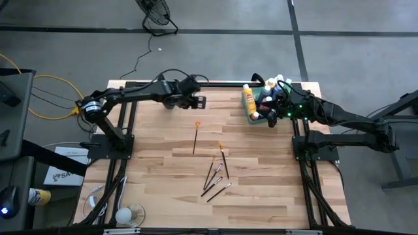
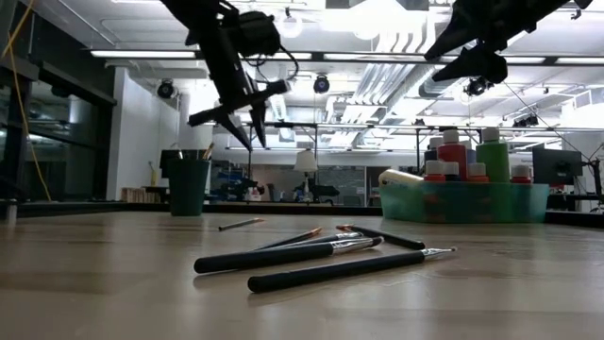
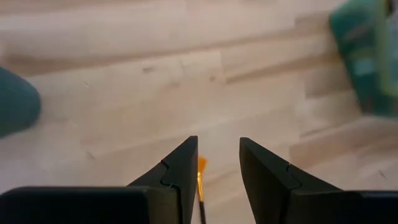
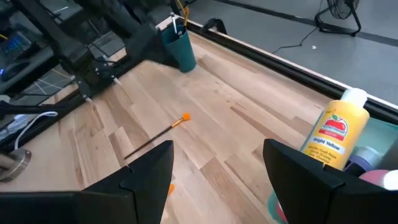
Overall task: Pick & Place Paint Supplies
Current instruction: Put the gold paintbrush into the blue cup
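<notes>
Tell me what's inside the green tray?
Paint bottles stand packed in the tray: a yellow bottle, red and green ones, plus smaller capped ones. The tray's wall and the right pincer hide the rest.

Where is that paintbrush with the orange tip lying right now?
The orange-tipped paintbrush lies alone mid-table in the high view, just in front of the left pincer, apart from the brush cluster nearer the table's front.
</notes>
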Robot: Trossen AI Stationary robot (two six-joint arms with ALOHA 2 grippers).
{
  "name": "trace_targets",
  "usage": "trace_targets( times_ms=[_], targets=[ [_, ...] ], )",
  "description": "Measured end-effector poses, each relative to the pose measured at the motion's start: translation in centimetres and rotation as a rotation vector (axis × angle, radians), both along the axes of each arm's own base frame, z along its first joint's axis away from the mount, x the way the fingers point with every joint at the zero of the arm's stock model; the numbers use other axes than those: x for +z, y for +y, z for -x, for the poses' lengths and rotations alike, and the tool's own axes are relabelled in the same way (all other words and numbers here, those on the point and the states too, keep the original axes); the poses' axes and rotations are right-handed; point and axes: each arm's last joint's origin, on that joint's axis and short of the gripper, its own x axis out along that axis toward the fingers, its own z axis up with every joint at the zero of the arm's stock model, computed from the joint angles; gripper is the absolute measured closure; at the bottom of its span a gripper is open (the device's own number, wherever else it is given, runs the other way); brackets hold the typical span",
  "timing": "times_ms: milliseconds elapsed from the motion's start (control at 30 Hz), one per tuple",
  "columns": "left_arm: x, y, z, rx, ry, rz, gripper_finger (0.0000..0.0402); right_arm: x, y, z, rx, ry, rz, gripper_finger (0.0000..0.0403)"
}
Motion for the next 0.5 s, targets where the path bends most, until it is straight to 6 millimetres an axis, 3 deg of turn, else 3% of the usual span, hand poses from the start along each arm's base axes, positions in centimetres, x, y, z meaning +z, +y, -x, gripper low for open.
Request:
trace_targets(
  times_ms=[267,500],
  targets=[
    [-2.9,-2.2,-2.3,-0.060,0.074,0.044,0.0286,0.0,0.0,0.0,0.005,-0.002,-0.001,0.0160],
    [-5.8,-2.5,-3.5,-0.079,0.143,0.111,0.0269,0.0,0.0,0.0,0.005,-0.002,0.000,0.0160]
  ],
)
